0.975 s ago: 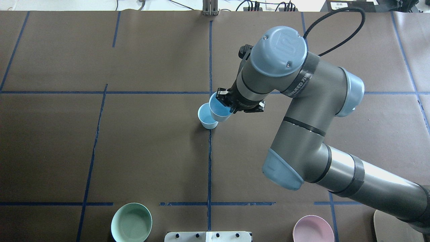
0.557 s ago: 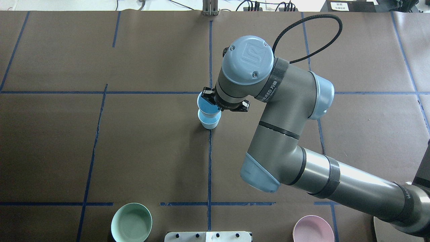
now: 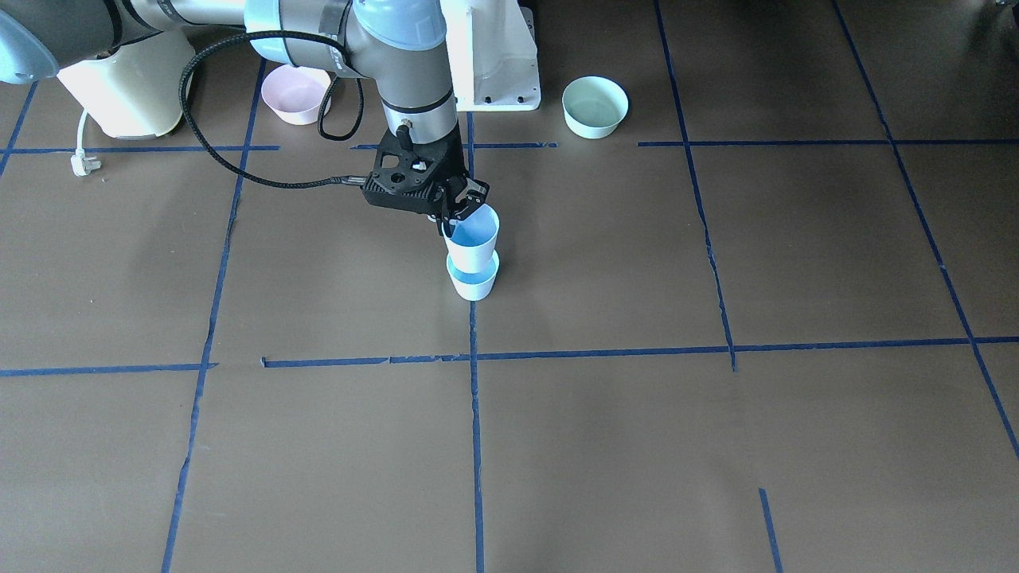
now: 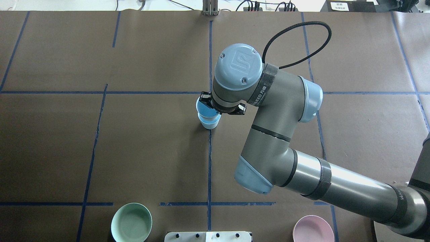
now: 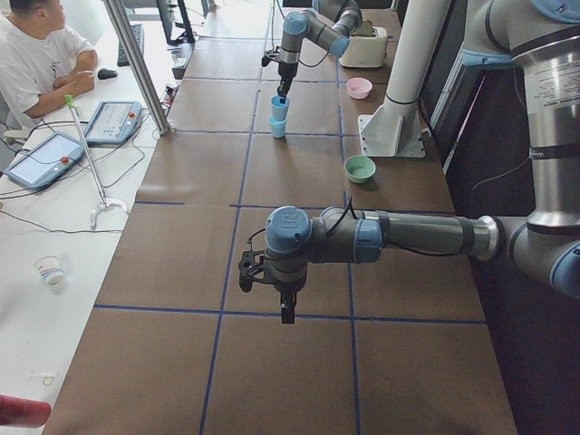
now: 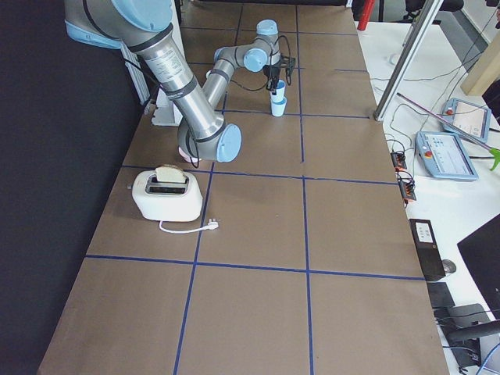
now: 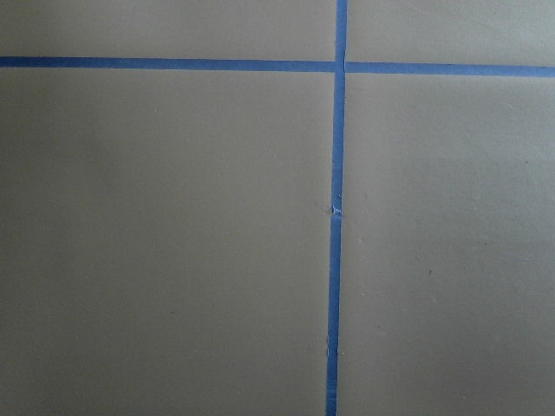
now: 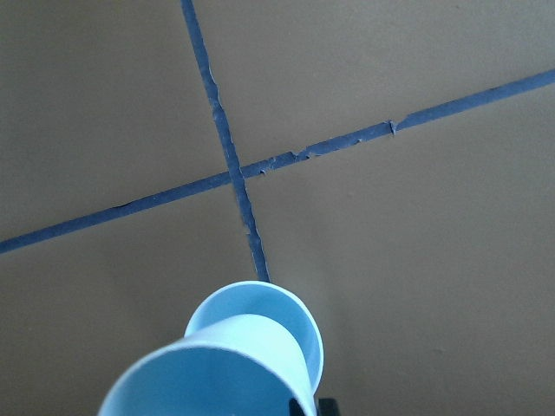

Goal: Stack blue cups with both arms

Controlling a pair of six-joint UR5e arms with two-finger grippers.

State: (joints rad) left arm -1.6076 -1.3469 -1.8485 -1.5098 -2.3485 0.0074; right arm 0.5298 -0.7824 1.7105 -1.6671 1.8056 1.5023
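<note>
My right gripper (image 3: 454, 219) is shut on the rim of a pale blue cup (image 3: 472, 237). It holds the cup upright directly over the second blue cup (image 3: 473, 285), which stands on the table's centre line. The held cup's base sits at or just inside the lower cup's mouth. From overhead the held cup (image 4: 203, 108) covers most of the lower cup (image 4: 209, 124). The right wrist view shows the held cup (image 8: 208, 381) in front of the lower cup's rim (image 8: 305, 334). My left gripper (image 5: 286, 313) hangs over bare table far from the cups; I cannot tell whether it is open or shut.
A mint-green bowl (image 4: 131, 222) and a pink bowl (image 4: 313, 229) stand near the robot's base (image 3: 493, 64). A cream toaster (image 6: 167, 194) with its cord lies on my right side. An operator (image 5: 36, 54) sits at a side desk.
My right arm has carried its cup to the left, from beside the standing cup to directly above it, and has lowered it onto the mouth.
</note>
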